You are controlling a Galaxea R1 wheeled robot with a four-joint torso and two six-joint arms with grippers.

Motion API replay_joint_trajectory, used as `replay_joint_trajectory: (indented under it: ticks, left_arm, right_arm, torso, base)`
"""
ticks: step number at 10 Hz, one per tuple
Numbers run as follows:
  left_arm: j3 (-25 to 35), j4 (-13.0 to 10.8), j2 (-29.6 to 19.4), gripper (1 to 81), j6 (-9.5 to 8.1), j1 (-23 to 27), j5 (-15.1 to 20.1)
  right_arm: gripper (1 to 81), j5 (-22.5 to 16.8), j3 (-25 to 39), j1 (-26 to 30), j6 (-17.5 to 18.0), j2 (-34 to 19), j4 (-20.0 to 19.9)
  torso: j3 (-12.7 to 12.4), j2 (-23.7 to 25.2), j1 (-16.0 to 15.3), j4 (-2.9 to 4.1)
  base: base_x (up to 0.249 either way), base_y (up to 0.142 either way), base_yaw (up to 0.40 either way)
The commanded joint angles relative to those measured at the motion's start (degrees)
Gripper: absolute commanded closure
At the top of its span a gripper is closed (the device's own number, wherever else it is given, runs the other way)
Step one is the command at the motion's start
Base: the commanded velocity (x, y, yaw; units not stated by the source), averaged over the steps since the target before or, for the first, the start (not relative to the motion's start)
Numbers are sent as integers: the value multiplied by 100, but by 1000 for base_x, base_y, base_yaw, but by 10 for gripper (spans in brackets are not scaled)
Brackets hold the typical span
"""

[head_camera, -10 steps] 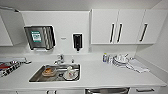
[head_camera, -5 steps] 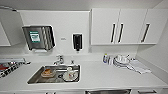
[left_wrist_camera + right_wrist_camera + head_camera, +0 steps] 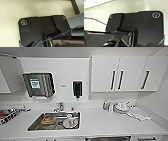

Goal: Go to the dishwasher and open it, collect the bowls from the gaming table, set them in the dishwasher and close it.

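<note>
**A:** Which step were you on at that frame?

**B:** Getting to the dishwasher (image 3: pixel 108 138), as I judged it. The head cam caught its top steel edge, tucked under the front lip of the bench (image 3: pixel 100 122).

**A:** Where was it relative to your grippers?

**B:** Ahead of both, and by my estimate more on the right gripper's side than the left gripper's. Both arms hung low. Each wrist cam looked past its own dark plate at pale floor (image 3: pixel 10 12).

**A:** Gripper state?

**B:** Couldn't tell for either one, since the wrist plates blocked that part.

**A:** How would you do the approach well?

**B:** All of this is judgement:
- The bar handle wasn't in sight, so I needed the whole steel front in view before reaching.
- I'd square the base to the front and line the handle up with the working gripper.
- I'd stop far enough back that the door could drop without hitting the base.
- I'd keep both arms tucked clear of the bench edge while closing in.

**A:** Any hazards?

**B:** A stack of white plates (image 3: pixel 121 107), a cloth (image 3: pixel 138 114) and a small bottle (image 3: pixel 105 105) sat on the bench above the dishwasher, well above the grippers. Keeping the gripper under the lip would avoid all three. The sink (image 3: pixel 33 125) was off toward the left gripper's side. It held a white cup (image 3: pixel 70 120) and something orange (image 3: pixel 46 119) that I couldn't identify.
</note>
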State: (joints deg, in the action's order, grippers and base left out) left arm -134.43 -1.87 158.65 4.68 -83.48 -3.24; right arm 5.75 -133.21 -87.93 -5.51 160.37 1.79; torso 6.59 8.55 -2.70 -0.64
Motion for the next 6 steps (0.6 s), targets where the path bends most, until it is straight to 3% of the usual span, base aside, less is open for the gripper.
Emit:
replay_joint_trajectory:
  ticks: [1,6]
  left_arm:
    - [188,28,-219,10,15,257,289]
    - [1346,28,-1245,10,15,266,219]
  right_arm:
    - [10,-672,226,324,15,-169,-30]
    - [10,-734,1682,394,58,-1317,-82]
  torso:
    - [0,0,0,0]
    - [0,0,0,0]
  base:
    - [0,0,0]
    - [0,0,0]
